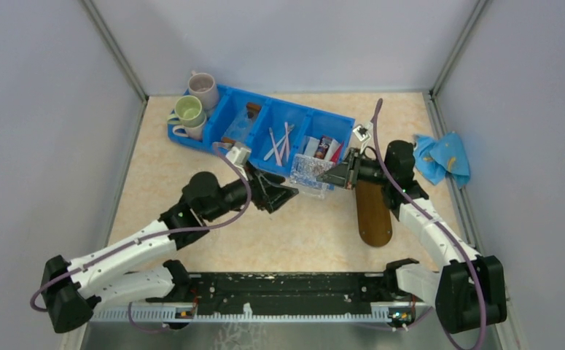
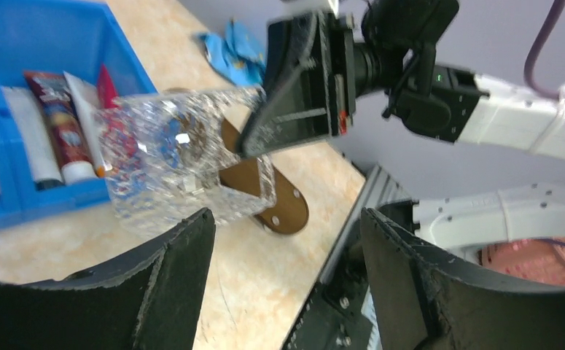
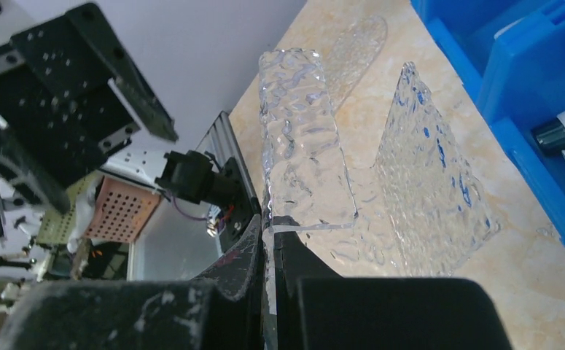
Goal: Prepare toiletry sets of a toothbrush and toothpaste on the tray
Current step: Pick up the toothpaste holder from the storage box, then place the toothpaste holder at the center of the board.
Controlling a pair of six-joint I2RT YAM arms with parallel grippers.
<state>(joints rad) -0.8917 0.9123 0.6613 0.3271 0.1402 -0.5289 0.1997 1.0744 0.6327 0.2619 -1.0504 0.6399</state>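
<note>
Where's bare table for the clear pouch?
Free: beige tabletop between the left arm and dark brown oval tray; the tray's near end. Crowded: by the blue compartment bin, where left end effector and right end effector meet at the clear crinkled plastic pouch.

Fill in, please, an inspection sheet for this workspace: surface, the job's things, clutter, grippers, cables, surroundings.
Surface: beige marbled table; no spill seen.
Job's things: brown oval tray, nothing on its visible part; toothbrushes and toothpaste tubes lie in separate compartments of the blue bin.
Clutter: mugs at the bin's left end; blue cloth crumpled by the right wall; clear plastic container beside the bin.
Grippers: left gripper open, holding nothing; right gripper shut on the container's edge.
Cables: one purple cable loops off the left arm, another off the right.
Surroundings: grey walls on three sides; metal rail at the near edge.
</note>
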